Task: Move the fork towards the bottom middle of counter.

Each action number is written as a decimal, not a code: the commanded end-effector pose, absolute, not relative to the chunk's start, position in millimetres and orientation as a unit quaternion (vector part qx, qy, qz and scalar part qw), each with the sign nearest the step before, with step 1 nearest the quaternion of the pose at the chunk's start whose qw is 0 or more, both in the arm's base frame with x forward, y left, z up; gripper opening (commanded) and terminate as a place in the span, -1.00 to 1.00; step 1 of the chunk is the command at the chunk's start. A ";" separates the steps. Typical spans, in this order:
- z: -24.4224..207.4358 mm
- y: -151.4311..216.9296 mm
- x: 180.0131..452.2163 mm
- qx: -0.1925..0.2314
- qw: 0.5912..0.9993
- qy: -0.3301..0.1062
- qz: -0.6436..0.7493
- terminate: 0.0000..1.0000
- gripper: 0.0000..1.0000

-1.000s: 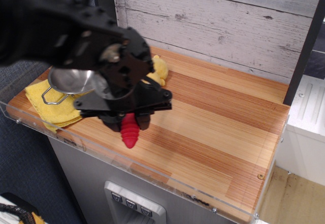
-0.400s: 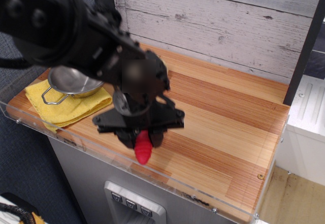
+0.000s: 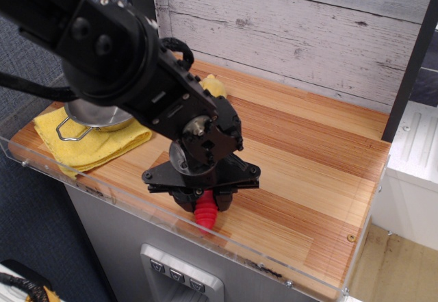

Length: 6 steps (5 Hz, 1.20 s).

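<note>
My black gripper [image 3: 203,199] is shut on the fork [image 3: 204,214]. Only the fork's ribbed red handle shows, pointing down toward the front edge; its metal head is hidden behind the gripper. The gripper hangs low over the striped wooden counter [image 3: 301,172], near the middle of its front edge, just behind the clear acrylic rim [image 3: 274,255]. I cannot tell whether the handle tip touches the wood.
A yellow cloth [image 3: 96,144] lies at the counter's left end with a metal bowl [image 3: 96,116] on it, partly hidden by my arm. A small yellow object [image 3: 212,86] sits behind the arm. A whitewashed plank wall [image 3: 294,35] backs the counter.
My gripper has moved right and toward the front edge with the fork in it, away from the cloth and bowl, and has come lower.
</note>
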<state>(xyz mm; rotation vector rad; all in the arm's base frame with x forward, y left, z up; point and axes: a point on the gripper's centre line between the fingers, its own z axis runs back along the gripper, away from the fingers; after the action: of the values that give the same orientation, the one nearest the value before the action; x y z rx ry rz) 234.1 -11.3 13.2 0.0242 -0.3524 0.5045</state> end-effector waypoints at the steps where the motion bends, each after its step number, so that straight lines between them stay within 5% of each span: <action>1: 11.2 -29.1 237.3 0.019 0.956 -0.171 0.240 -1.00 1.00; 3: 14.3 -30.6 235.4 0.021 0.957 -0.164 0.238 -1.00 1.00; 6: 107.6 -23.9 248.5 0.020 0.948 -0.239 0.209 -1.00 1.00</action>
<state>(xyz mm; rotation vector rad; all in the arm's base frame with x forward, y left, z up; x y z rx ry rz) 250.3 -9.5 103.1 0.0525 -0.4558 0.4388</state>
